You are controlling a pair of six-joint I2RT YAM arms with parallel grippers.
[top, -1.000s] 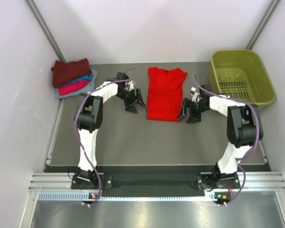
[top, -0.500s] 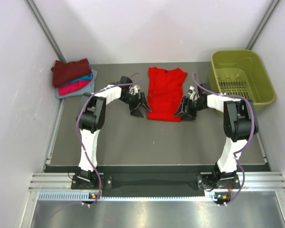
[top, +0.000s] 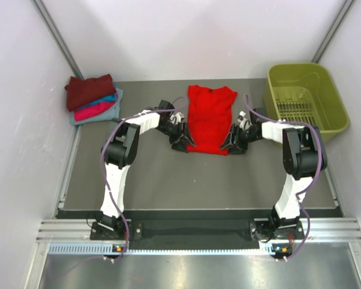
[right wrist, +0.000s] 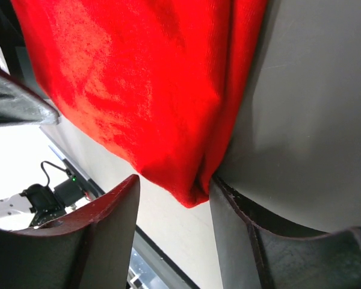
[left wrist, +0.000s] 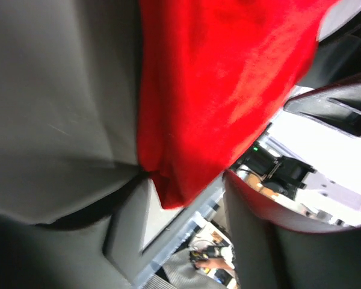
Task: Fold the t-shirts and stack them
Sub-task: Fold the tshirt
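The bright red t-shirt (top: 208, 118) lies folded lengthwise on the grey table, collar at the far end. My left gripper (top: 185, 143) is open at its near left corner; in the left wrist view that corner (left wrist: 180, 180) hangs between the spread fingers (left wrist: 271, 241). My right gripper (top: 228, 144) is open at the near right corner; in the right wrist view the corner (right wrist: 189, 189) sits between the fingers (right wrist: 96, 241), touching the right one. A stack of folded shirts, maroon (top: 89, 90) on top, then teal, magenta-pink (top: 95, 110) and pale blue, sits at the far left.
An olive-green plastic basket (top: 331, 114) stands at the far right of the table. White walls close in on the left, back and right. The table's front edge runs along the metal rail near the arm bases.
Both grippers have moved inward from beside the red shirt to its near corners, the left one to the right and the right one to the left. The shirt itself has not moved.
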